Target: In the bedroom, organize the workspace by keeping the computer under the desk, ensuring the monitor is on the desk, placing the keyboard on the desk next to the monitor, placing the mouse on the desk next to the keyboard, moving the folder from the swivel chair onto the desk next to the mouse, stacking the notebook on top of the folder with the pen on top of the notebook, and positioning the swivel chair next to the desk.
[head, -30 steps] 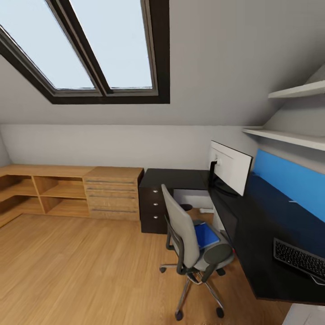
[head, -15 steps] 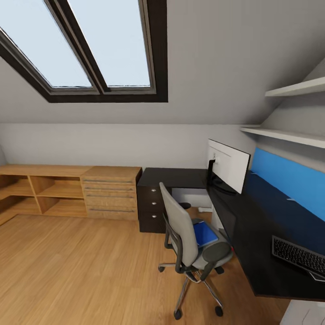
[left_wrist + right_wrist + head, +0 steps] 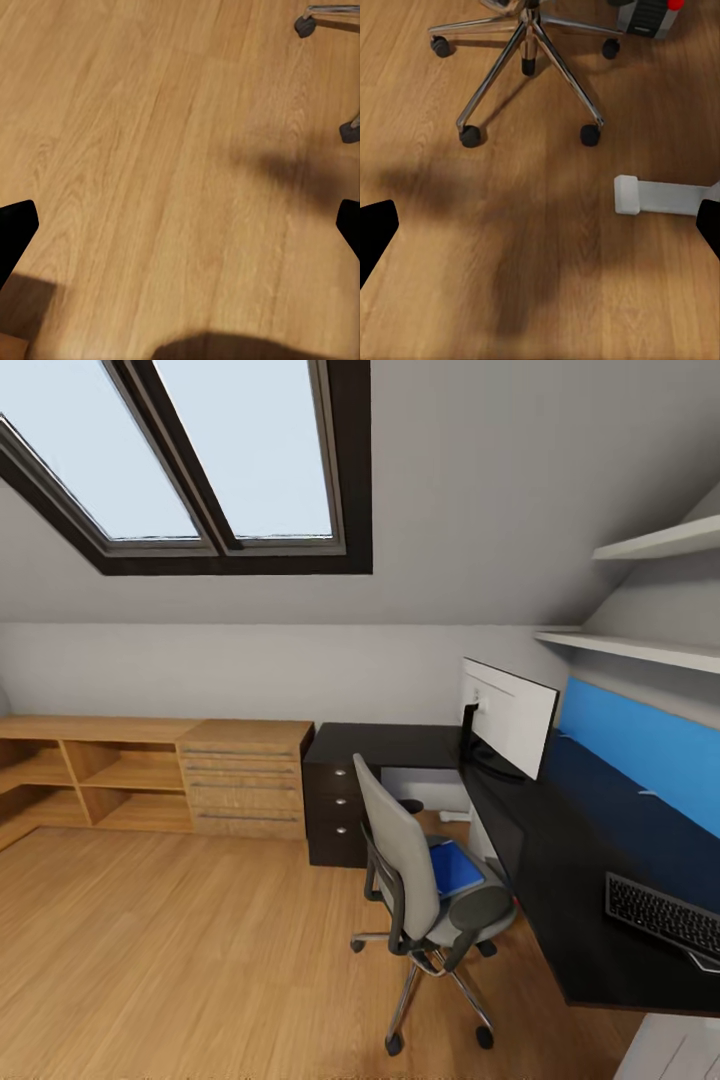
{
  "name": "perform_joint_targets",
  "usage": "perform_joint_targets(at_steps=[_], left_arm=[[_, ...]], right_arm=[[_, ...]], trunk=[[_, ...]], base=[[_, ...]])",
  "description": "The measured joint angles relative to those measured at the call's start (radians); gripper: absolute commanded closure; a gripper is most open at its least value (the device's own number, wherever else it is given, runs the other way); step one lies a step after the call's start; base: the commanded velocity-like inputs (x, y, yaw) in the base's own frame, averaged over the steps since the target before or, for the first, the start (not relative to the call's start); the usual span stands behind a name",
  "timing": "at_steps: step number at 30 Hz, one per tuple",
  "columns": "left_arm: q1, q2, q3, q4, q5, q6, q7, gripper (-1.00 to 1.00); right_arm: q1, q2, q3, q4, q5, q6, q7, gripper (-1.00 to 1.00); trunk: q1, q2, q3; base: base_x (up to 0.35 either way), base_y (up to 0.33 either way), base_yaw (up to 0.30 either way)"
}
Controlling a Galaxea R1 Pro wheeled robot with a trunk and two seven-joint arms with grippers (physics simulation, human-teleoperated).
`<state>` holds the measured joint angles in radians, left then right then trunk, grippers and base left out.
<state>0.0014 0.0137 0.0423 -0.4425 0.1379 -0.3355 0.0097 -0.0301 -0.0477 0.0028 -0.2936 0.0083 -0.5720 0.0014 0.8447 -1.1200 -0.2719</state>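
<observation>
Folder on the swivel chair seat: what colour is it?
Blue. The folder lies on the swivel chair seat, clearest in the head view.

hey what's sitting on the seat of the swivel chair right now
A blue folder lies flat on the chair seat. The backrest and armrest cover its near edge, so anything tucked there cannot be seen.

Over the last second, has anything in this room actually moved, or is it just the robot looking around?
Only the camera has shifted: the whole head view slid a little, so the robot itself is moving. The swivel chair stands in the same spot by the desk, the blue folder still on its seat. The monitor and keyboard stayed on the desk. Nothing was grasped or released.
</observation>
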Motion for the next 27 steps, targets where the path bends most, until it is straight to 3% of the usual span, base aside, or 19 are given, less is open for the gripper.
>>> perform_joint_targets(at_steps=[27], left_arm=[[0.000,0.001,0.002,-0.001,0.002,-0.002,0.004,-1.00]], right_arm=[[0.000,0.000,-0.001,0.029,-0.003,-0.003,-0.006,-1.00]], trunk=[[0.104,-0.189,-0.128]], base=[[0.000,0.000,-0.008]])
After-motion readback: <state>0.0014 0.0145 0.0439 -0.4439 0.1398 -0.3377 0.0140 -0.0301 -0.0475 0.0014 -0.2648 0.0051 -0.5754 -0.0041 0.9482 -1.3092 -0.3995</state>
